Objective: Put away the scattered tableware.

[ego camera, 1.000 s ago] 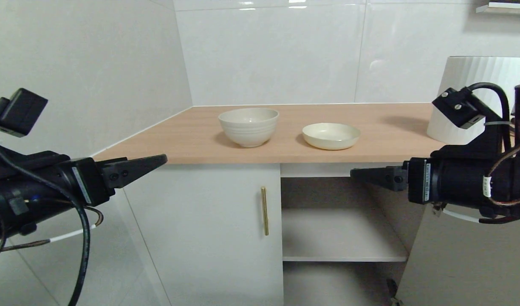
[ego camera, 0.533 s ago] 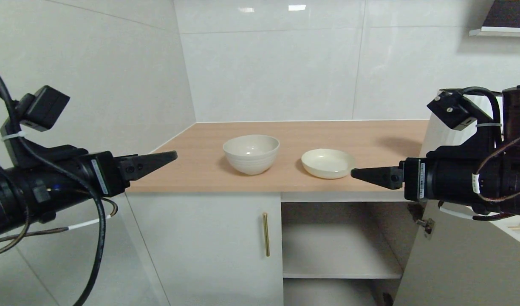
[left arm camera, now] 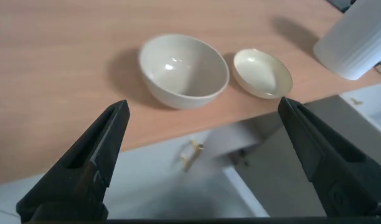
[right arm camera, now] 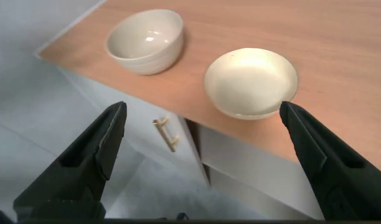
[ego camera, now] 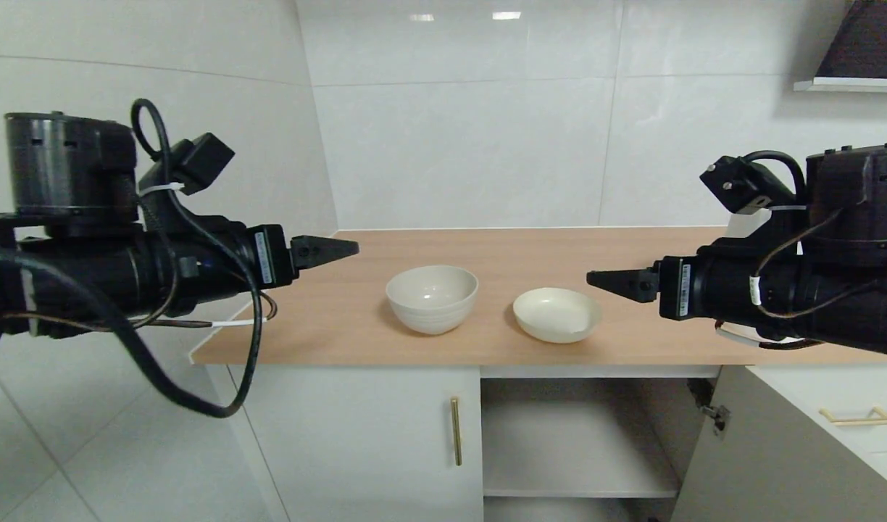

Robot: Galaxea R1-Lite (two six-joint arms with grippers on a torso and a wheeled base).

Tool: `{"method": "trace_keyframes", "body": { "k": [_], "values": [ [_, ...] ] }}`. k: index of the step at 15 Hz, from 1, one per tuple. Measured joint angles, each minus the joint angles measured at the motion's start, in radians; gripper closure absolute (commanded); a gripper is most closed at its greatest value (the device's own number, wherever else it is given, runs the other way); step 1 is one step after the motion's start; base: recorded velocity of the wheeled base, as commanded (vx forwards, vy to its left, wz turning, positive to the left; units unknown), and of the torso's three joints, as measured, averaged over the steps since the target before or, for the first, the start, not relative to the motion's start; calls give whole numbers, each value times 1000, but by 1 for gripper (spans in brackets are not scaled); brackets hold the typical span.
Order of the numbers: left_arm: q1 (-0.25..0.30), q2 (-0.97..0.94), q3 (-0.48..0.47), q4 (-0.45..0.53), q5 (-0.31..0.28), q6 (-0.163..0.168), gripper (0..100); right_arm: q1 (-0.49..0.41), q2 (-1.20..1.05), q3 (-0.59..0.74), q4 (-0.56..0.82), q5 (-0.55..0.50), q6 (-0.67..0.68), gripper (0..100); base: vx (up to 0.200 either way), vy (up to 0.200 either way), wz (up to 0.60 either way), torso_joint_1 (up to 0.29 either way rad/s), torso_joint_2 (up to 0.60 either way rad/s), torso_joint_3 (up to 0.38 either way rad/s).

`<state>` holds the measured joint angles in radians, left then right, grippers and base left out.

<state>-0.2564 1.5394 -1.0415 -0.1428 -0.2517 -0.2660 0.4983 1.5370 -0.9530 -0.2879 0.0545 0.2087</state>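
Both claws empty, fingers spread wide. Left claw [ego camera: 346,249] hangs over the counter's [ego camera: 327,326] left part; right claw [ego camera: 599,278] is level with it on the other side. Both point inward, toward each other, with the tableware between them and lower.

Bowl [ego camera: 432,298] stands upright mid-counter, rim up. Dish [ego camera: 557,314] sits just beside it on my right, apart from it and closer to the front edge. Both are round, so there is no long axis to line up with; I would have to grip at the rim.

The dish lies just inward of and below the right claw's tip, so that arm is plainly nearer to it. The bowl is the left claw's, well apart from it, to its right and below. From either wrist, both pieces lie ahead and down between the open fingers.

Counter is smooth wood, bare around the two pieces. White tiled wall [ego camera: 458,138] behind and at my left. A ribbed white canister [left arm camera: 358,34] stands farther to the right. Below the dish the cupboard is open, with a pale shelf [ego camera: 581,453] inside; the door at its left is shut, with a brass handle [ego camera: 456,431]. I judge the shelf the likely place for both
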Motion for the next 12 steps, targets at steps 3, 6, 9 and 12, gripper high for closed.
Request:
{"method": "trace_keyframes", "body": {
  "k": [3, 6, 9, 12],
  "values": [
    [-21, 88, -113, 96, 3, -161, 0, -17, 70, -36, 4, -34, -1, 0, 0, 0, 0, 7, -17, -9],
    [-28, 181, -242, 209, 63, -297, 0, -31, 164, -190, 185, -185, 50, 0, 0, 0, 0, 0, 0, 0],
    [-45, 297, -337, 226, 223, -353, 0, -32, 239, -344, 325, -248, 195, 0, 0, 0, 0, 0, 0, 0],
    [-75, 412, -396, 224, 349, -359, 0, -33, 297, -382, 327, -289, 204, 0, 0, 0, 0, 0, 0, 0]
  ]
}}
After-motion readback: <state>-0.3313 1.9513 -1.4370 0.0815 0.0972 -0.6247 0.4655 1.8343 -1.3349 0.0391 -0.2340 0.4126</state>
